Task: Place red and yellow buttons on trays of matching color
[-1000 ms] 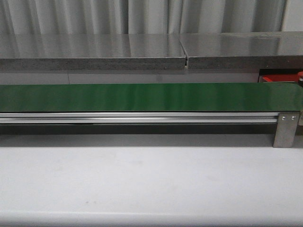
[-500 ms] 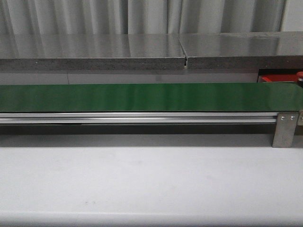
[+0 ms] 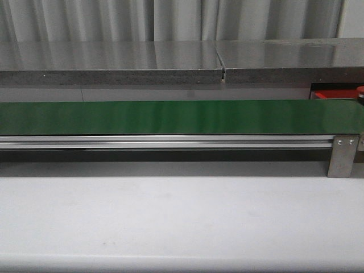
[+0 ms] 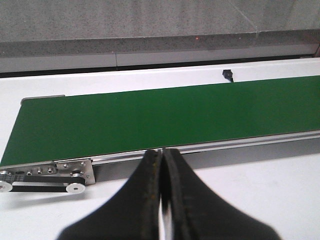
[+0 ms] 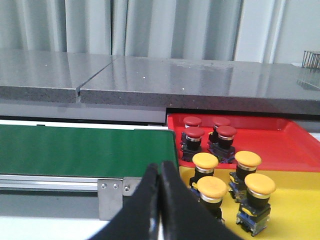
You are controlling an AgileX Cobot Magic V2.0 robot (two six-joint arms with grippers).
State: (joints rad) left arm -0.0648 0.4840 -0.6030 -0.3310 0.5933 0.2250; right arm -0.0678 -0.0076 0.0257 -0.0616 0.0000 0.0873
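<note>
I see both trays just ahead of my clenched, empty right claw (image 5: 159, 172), red tray (image 5: 300, 145) beyond yellow tray (image 5: 295, 210), each already holding matching buttons (image 5: 210, 187).

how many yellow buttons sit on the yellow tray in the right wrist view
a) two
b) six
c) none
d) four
d) four yellow-capped buttons stand on the yellow tray, two nearer the red tray and two closer to the camera, while the four red-capped buttons stand on the red tray.
</note>
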